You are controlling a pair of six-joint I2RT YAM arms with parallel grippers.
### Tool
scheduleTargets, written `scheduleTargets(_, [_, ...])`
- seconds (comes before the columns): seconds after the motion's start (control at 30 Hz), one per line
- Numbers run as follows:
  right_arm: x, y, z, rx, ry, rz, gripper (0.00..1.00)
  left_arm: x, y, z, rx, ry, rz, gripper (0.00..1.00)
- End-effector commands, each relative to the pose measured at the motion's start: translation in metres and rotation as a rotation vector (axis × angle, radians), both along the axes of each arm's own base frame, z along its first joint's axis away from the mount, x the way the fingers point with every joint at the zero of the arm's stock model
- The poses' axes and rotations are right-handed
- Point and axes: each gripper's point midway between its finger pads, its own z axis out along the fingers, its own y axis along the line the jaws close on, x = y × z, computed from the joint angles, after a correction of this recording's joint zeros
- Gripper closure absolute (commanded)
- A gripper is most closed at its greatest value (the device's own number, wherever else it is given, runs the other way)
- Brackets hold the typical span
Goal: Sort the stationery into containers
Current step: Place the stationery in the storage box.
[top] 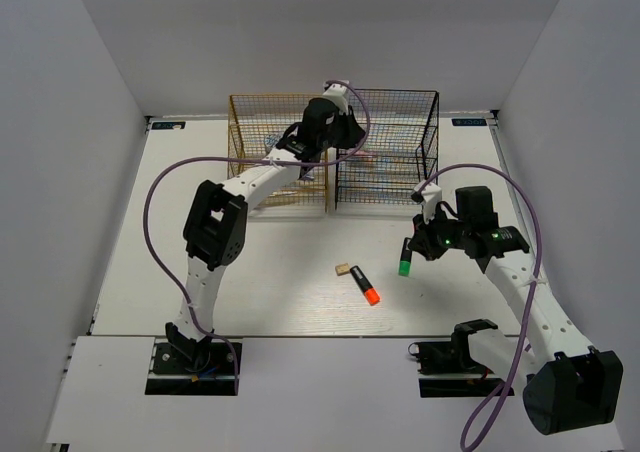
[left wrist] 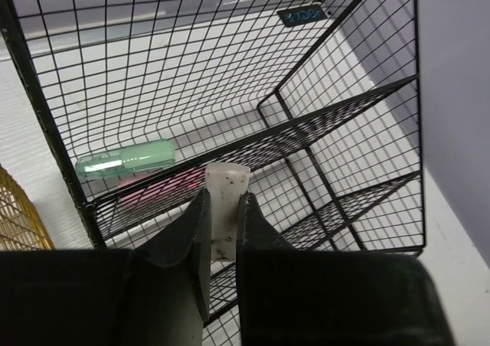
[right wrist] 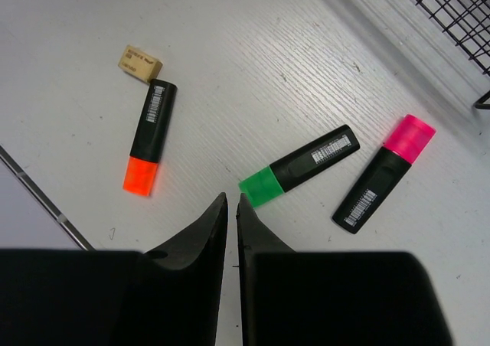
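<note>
My left gripper [left wrist: 223, 199] is shut on a grey-white eraser [left wrist: 227, 177] and holds it above the open top of the black wire rack [left wrist: 337, 116]; it shows at the back in the top view [top: 345, 127]. A pastel green highlighter [left wrist: 126, 161] and a pink one [left wrist: 157, 190] lie on a shelf of that rack. My right gripper [right wrist: 232, 200] is shut and empty, hovering over the table beside the green-capped black highlighter [right wrist: 300, 166]. A pink-capped one [right wrist: 387, 179] lies to its right. An orange-capped one [right wrist: 149, 138] and a tan eraser [right wrist: 140, 63] lie to the left.
The gold rack [top: 262, 162] stands left of the black rack [top: 400, 162] at the back of the table. The orange highlighter [top: 366, 287], tan eraser [top: 343, 269] and green highlighter [top: 404, 262] lie mid-table. A corner of the black rack [right wrist: 459, 9] shows far right.
</note>
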Motion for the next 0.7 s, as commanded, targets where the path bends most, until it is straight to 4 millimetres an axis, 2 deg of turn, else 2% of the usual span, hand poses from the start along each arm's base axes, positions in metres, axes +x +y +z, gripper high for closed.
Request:
scheduleTargets(0.0, [0.0,0.002,0.003,0.021,-0.011,0.018,0.87,0.002,0.003,0.007,0.02,-0.037,0.022,0.86])
scheduleTargets(0.07, [0.0,0.002,0.003,0.022,-0.009,0.016,0.87,0.002,0.005,0.005,0.03,-0.035,0.03,0.75])
scheduleTargets(0.27, [0.001,0.001,0.004,0.028,-0.008,0.014,0.87,-0.003,0.017,-0.007,0.086,-0.033,0.061,0.56])
scheduleTargets(0.37, [0.001,0.001,0.004,0.03,-0.007,0.011,0.87,-0.008,0.021,-0.008,0.11,-0.035,0.068,0.53])
scheduleTargets(0.4, [0.001,0.0,0.005,0.029,-0.01,0.01,0.87,-0.008,0.027,-0.014,0.136,-0.019,0.088,0.53])
scheduleTargets(0.67, [0.002,0.0,0.007,0.038,-0.013,0.007,0.87,-0.01,0.035,-0.008,0.176,-0.048,0.115,0.46])
